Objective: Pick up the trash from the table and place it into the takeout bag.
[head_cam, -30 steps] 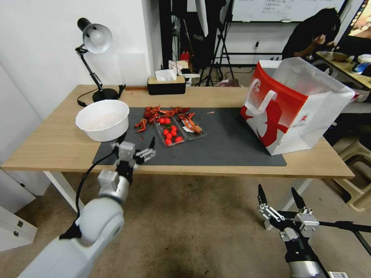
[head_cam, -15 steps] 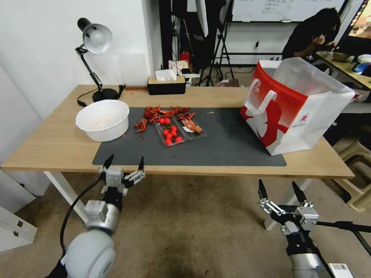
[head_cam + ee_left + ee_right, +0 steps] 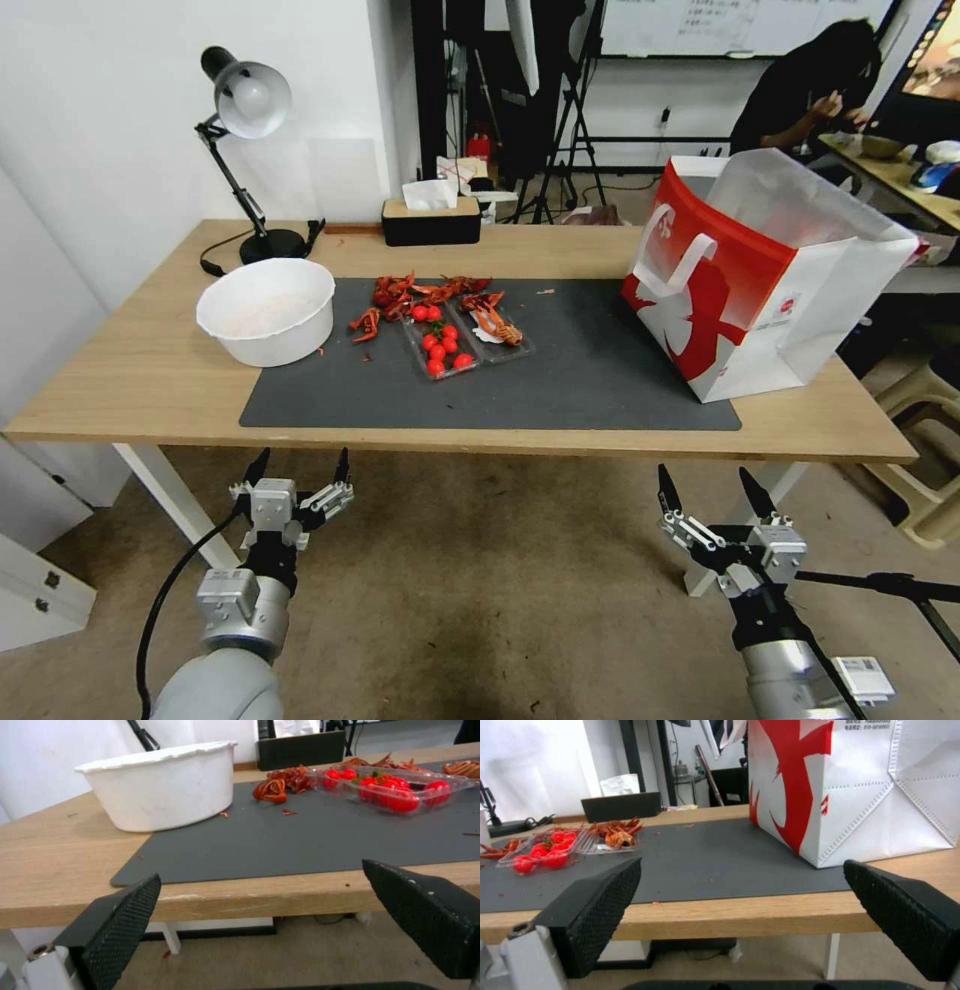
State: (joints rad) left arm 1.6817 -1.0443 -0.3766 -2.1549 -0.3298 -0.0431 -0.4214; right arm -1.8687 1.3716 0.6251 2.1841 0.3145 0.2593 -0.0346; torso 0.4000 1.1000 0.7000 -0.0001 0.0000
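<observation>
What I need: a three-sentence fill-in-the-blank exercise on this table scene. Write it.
The clear tray on the dark grey mat holds red cherry ____.
The takeout bag stands at the table's ____ end.
The left gripper and right gripper, in front of the table edge, are both ____.
Missing: tomatoes; right; open.

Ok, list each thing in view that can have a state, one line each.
takeout bag: upright on the table's right side, mouth open.
white bowl: upright at the mat's left edge.
clear tray: lidless, holding red tomatoes.
crayfish shells: scattered loose on the mat.
desk lamp: unlit, I think.
left gripper: open, empty, in front of the table edge.
right gripper: open, empty, in front of the table edge.
</observation>
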